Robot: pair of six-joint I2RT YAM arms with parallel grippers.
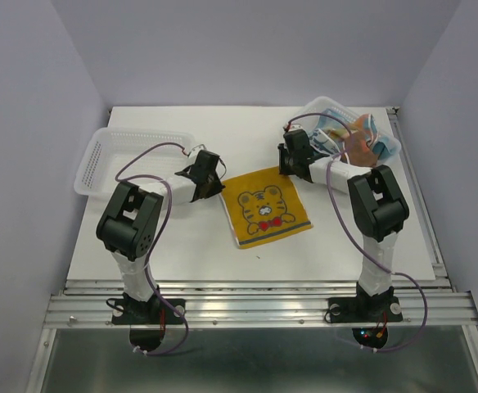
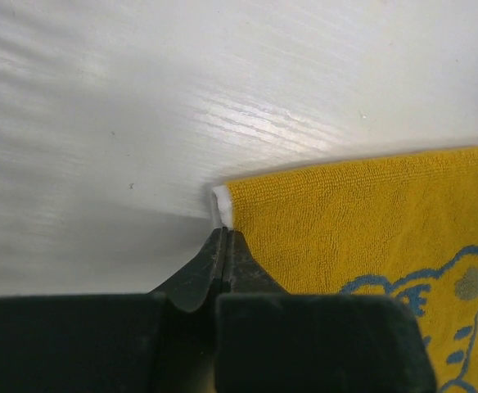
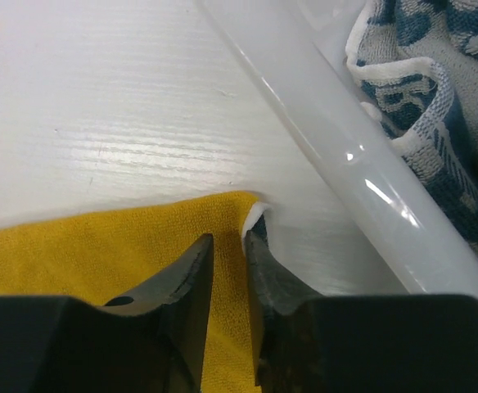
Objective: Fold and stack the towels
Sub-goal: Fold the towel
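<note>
The white table fills the middle of the overhead view. The left arm rises from the bottom left and the right arm from the bottom right, both reaching toward the centre.

At the upper left sits the left basket, with nothing showing inside it. At the upper right the right basket is stuffed with bunched towels: orange, blue and white all jumbled. The right wrist view shows a blue-white one heaped behind that basket's rim.

Dead centre lies the yellow towel, spread flat on the table and turned a little askew, with a cartoon tiger facing up.

Now the tools. The left gripper is down at the towel's upper-left corner. In its own view the left gripper has its fingers pressed tight together, pinching that corner of the towel, whose white underside peeks out just above the tips.

The right gripper is at the upper-right corner. Up close, the right gripper has its jaws a narrow gap apart, straddling the towel, whose curled corner tip touches one finger.
</note>
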